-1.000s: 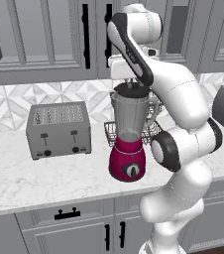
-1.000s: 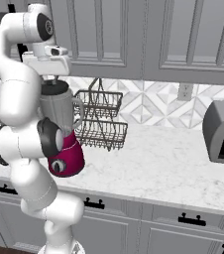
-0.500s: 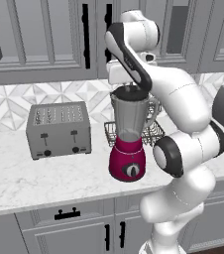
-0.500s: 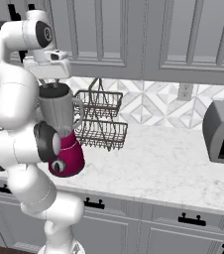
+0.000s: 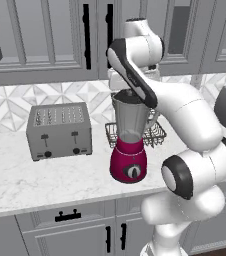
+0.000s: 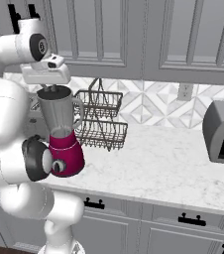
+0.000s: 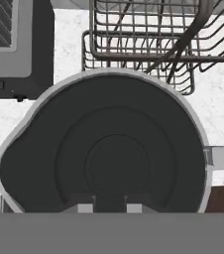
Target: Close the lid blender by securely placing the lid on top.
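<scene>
- Lid point(image 7: 115, 158) sits directly under the pincer point(image 7: 110, 204), on the blender point(image 5: 130, 145) jar rim, which stands on the counter point(image 6: 158, 163).
- Pincer state: cannot tell (tips barely poke into the hand view, at the lid's centre).
- Lid likely light, rigid, smooth; best grip on the raised centre knob.
- Wire basket point(image 6: 101, 126) behind the jar.
</scene>
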